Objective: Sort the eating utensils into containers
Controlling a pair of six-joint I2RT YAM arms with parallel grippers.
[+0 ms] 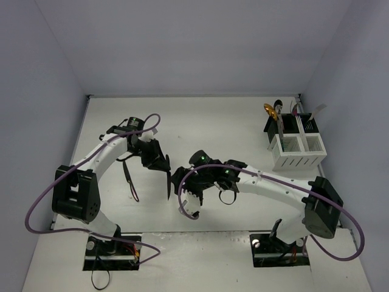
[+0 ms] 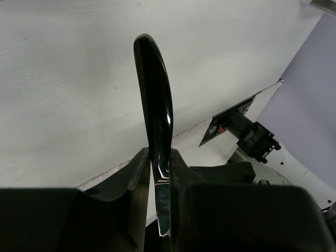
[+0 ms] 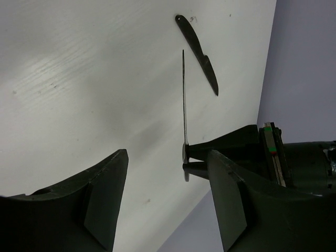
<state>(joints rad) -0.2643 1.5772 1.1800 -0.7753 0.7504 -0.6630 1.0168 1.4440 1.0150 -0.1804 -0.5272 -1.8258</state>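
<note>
- Top view: I'd say you're mid-carry on one knife. Your left fingers (image 1: 159,160) are clamped on a black knife (image 1: 168,181) that sticks out toward the near edge, above the middle-left of the counter (image 1: 231,121).
- A second black knife (image 1: 131,182) lies flat on the counter just to its left, not yet dealt with.
- The containers (image 1: 298,152) sit at the far right, well apart from both knives. A gold spoon (image 1: 270,110) and a few other handles are standing in them.
- Your right fingers (image 1: 189,199) hover near the held knife, on its right side.
- Left wrist view: the grip looks solid. Both left fingers (image 2: 139,176) are squeezed flat against the held knife (image 2: 157,94). The glossy rounded handle end pokes out free beyond them, and the rest runs back out of sight.
- Right wrist view: your right fingers (image 3: 105,210) are partly open with nothing gripped between them.
- The held knife (image 3: 184,105) shows edge-on here as a thin line, so it's a skinny target. The spare knife (image 3: 198,52) lies on the counter beyond it.
- My guess is a hand-over, since the bins are on the right arm's side.
- For that, bring the right fingers around the free handle end and square them to the flat sides. Close fully before the left lets go, because that shiny handle looks slippery.
</note>
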